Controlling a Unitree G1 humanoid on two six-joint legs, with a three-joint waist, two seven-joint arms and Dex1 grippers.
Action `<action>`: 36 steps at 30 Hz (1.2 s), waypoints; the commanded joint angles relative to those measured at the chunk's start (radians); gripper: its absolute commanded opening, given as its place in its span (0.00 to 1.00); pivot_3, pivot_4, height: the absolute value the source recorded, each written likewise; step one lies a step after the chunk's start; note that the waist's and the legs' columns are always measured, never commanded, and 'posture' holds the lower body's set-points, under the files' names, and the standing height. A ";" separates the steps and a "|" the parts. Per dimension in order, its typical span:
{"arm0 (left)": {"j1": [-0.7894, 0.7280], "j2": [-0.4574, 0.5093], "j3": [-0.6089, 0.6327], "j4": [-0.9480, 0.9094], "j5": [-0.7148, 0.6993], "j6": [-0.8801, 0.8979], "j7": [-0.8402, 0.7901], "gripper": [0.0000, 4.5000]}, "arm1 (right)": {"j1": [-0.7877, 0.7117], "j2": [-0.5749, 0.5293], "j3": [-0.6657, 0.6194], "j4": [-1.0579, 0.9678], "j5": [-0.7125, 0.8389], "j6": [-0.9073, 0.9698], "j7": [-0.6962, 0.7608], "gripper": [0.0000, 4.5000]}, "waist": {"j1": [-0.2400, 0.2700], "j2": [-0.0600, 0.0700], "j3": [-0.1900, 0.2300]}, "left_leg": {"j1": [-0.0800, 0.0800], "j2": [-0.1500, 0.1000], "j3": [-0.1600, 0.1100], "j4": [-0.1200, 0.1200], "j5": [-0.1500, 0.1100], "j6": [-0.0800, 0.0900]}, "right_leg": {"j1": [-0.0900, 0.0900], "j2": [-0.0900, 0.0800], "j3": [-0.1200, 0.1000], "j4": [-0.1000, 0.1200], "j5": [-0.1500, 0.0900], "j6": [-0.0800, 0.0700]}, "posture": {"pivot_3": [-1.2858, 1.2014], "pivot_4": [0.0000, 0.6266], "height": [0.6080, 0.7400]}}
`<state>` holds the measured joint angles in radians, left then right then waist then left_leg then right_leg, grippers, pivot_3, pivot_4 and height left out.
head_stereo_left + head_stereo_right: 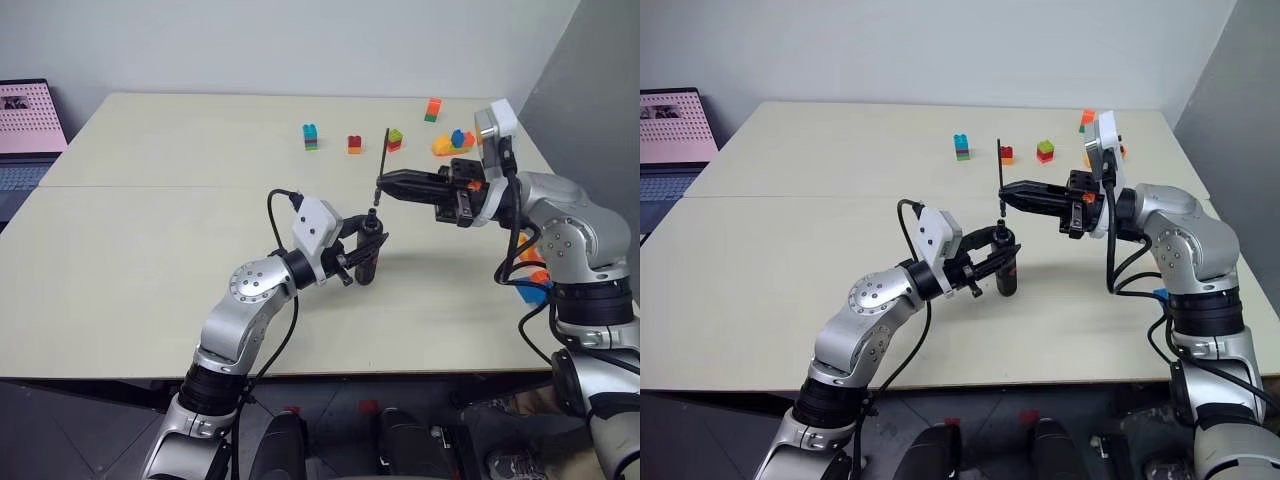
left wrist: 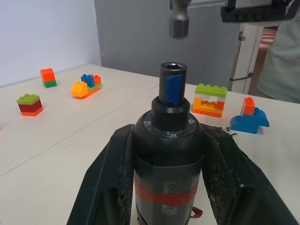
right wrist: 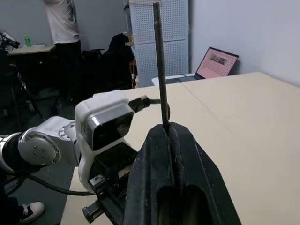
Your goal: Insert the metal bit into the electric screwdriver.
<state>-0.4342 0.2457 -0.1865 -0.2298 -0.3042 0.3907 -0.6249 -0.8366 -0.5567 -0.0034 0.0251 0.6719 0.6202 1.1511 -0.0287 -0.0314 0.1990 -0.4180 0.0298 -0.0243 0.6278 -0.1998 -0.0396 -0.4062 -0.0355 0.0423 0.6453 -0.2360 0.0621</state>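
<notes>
The electric screwdriver, black with a red band, stands upright near the middle of the table. My left gripper is shut on its body, with one finger on each side. Its open socket faces up. The metal bit, a thin grey rod, hangs upright with my right gripper shut on it. That gripper reaches in level from the right. The bit's lower end hovers a short way above the socket, apart from it. In the right wrist view the bit rises from between the fingers.
Several toy brick stacks sit along the table's far side. A blue brick lies at the right edge behind my right arm. A laptop stands beyond the table's left end. A person stands past the table.
</notes>
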 commanded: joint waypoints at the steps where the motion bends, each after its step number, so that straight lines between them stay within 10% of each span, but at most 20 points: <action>1: -0.002 0.001 -0.019 -0.016 -0.007 0.012 -0.020 0.37 | -0.029 -0.006 0.001 0.004 -0.011 -0.020 0.028 0.00 | 0.000 0.000 0.000 | 0.000 0.000 0.000 0.000 0.000 0.000 | 0.000 0.000 0.000 0.000 0.000 0.000 | 0.52 0.24 1.00; 36: -0.003 0.008 -0.029 -0.014 -0.003 0.007 -0.034 0.37 | -0.120 -0.054 0.148 0.177 -0.207 -0.087 0.251 0.00 | 0.000 0.000 0.000 | 0.000 0.000 0.000 0.000 0.000 0.000 | 0.000 0.000 0.000 0.001 0.000 0.000 | 0.52 0.24 1.00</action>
<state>-0.4381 0.2591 -0.1909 -0.2298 -0.3029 0.3889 -0.6455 -0.9410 -0.5904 0.1227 0.2004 0.4900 0.5324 1.3764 -0.0287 -0.0312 0.1988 -0.4176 0.0297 -0.0244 0.6281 -0.1998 -0.0396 -0.4060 -0.0356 0.0422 0.6459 -0.2357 0.0624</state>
